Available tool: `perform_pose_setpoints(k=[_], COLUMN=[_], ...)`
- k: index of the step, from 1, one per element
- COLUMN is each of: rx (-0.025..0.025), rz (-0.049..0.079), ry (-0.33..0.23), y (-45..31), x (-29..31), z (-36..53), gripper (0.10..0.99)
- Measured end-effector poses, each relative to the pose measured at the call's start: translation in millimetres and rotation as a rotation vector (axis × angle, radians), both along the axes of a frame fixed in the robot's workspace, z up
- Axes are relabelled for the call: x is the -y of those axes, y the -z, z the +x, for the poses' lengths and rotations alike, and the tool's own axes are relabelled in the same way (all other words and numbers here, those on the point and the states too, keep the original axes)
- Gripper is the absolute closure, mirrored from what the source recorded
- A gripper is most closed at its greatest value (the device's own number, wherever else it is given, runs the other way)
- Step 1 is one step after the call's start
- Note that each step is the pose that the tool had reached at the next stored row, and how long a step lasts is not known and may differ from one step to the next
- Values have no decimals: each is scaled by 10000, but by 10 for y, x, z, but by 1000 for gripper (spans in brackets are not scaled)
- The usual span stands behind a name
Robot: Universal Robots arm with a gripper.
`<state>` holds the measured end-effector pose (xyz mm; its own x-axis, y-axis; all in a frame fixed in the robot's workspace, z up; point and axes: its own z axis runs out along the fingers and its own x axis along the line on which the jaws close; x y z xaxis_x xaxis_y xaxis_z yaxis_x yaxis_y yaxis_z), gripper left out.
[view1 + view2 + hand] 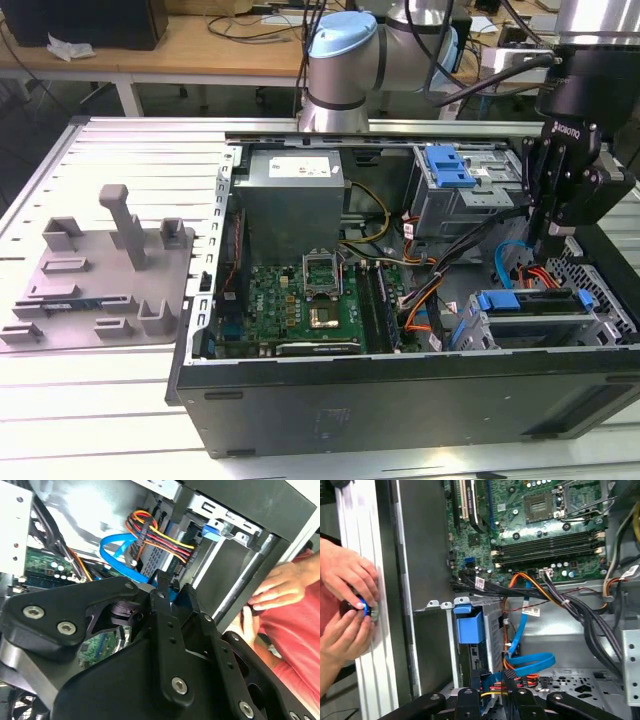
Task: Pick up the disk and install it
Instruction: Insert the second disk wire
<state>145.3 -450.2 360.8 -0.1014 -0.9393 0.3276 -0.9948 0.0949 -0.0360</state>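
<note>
The disk (pixel 530 302), silver in its blue carrier, lies inside the drive cage (pixel 600 325) at the case's corner on the exterior view's right. My black gripper (pixel 543 240) hangs just above that cage, pointing down among the cables. In both wrist views its fingers (pixel 475 680) stand close together, with only a narrow gap (pixel 174 587) through which red, yellow and blue wires show. Nothing is held. A blue carrier tab (pixel 470 626) sticks out at the cage's end.
The open computer case (pixel 400 400) holds a motherboard (pixel 310 300), a power supply (pixel 290 190) and cable bundles (pixel 580 615). A grey holder tray (pixel 100 270) lies on the exterior view's left. A person's hands (pixel 347 605) hold a small device at the table's edge, outside the case.
</note>
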Motion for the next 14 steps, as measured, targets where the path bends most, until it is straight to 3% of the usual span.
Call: perform_pose_setpoints(k=[5,10,12,14], rx=[9,9,9,9], rz=[231,247,248,250], ry=[0,1,1,4], y=[-19,-20,-20,-20], x=[6,9,11,13], z=[0,-1,0,-1], gripper=[780,796,925,925])
